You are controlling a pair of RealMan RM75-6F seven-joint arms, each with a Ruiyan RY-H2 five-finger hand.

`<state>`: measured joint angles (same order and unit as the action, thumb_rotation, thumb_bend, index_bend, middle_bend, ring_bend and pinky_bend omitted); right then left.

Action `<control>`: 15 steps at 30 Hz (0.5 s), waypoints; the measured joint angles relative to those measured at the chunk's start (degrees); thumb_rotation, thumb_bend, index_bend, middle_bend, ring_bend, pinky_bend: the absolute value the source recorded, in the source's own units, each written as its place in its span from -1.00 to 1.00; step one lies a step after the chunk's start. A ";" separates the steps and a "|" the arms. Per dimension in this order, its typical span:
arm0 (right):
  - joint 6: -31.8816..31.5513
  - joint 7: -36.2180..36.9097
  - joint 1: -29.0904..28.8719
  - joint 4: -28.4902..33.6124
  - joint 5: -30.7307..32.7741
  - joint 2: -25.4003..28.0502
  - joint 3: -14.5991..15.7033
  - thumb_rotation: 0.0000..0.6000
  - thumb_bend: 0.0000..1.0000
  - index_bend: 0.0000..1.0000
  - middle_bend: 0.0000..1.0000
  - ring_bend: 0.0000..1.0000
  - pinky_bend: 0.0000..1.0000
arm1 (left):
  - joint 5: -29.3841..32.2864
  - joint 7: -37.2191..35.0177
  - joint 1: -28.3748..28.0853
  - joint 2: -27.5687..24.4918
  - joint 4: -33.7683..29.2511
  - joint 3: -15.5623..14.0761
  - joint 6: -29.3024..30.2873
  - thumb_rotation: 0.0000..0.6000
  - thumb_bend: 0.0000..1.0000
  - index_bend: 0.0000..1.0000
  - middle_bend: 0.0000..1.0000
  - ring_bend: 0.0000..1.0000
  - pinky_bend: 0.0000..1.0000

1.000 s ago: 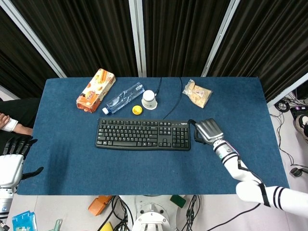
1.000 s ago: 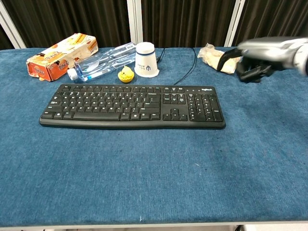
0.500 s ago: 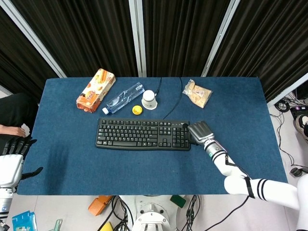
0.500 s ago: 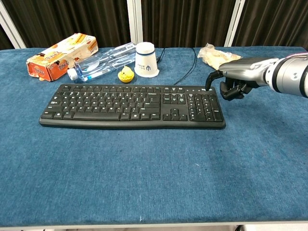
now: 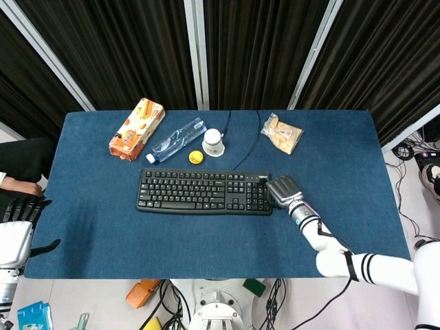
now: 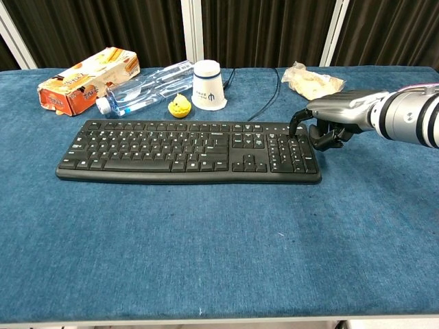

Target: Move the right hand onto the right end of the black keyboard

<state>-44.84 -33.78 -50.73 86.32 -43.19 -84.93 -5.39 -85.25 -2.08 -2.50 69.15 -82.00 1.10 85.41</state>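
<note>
The black keyboard (image 5: 199, 191) lies across the middle of the blue table (image 5: 206, 240), also seen in the chest view as the keyboard (image 6: 178, 147). My right hand (image 5: 280, 190) is at the keyboard's right end, over the edge of the number pad. In the chest view the right hand (image 6: 336, 116) has its fingers curled in and holds nothing, and one fingertip touches the far middle part of the number pad. My left hand (image 5: 17, 230) hangs off the table's near left corner, holding nothing, its fingers spread.
Behind the keyboard lie a cracker box (image 5: 137, 128), a clear bottle (image 5: 177, 139) on its side, a white cup (image 5: 213, 143), a small yellow toy (image 5: 196, 157) and a snack bag (image 5: 281, 133). The keyboard's black cable (image 5: 247, 155) runs to the far edge.
My right hand has moved left from beside the keyboard and lowered onto its right end. The left hand has stayed put.
</note>
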 measured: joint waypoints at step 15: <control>-20.40 7.02 10.46 11.82 -15.57 11.93 0.50 0.26 -0.54 -1.00 -0.68 -0.77 -0.50 | -0.59 -0.29 -0.07 -0.34 -0.16 0.25 0.68 1.00 -0.77 -0.65 -0.73 -0.86 -1.00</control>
<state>-65.24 -26.76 -40.27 98.14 -58.76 -73.00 -4.88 -85.84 -2.37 -2.57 68.81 -82.16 1.36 86.10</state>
